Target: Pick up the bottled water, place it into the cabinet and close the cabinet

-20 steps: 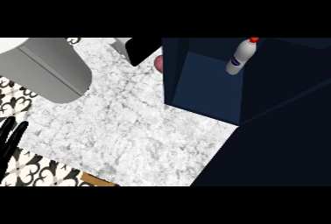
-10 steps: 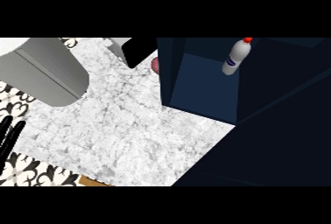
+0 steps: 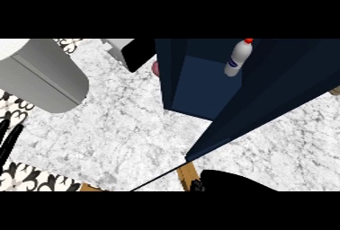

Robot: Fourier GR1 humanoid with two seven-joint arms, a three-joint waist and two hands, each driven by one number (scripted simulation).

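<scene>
The white plastic water bottle [image 3: 238,59], slim, with a red cap and a blue-banded label round its middle, stands inside the dark blue box-shaped cabinet [image 3: 199,87] at the far right of the speckled white marble counter [image 3: 119,130], touched by neither hand. The cabinet's dark navy door [image 3: 272,99] hangs open, slanting toward the near side. The black left hand [image 3: 8,140] shows at the left edge with straight fingers holding nothing, while the right hand [image 3: 232,182] is a dark shape at the near edge whose state I cannot tell.
</scene>
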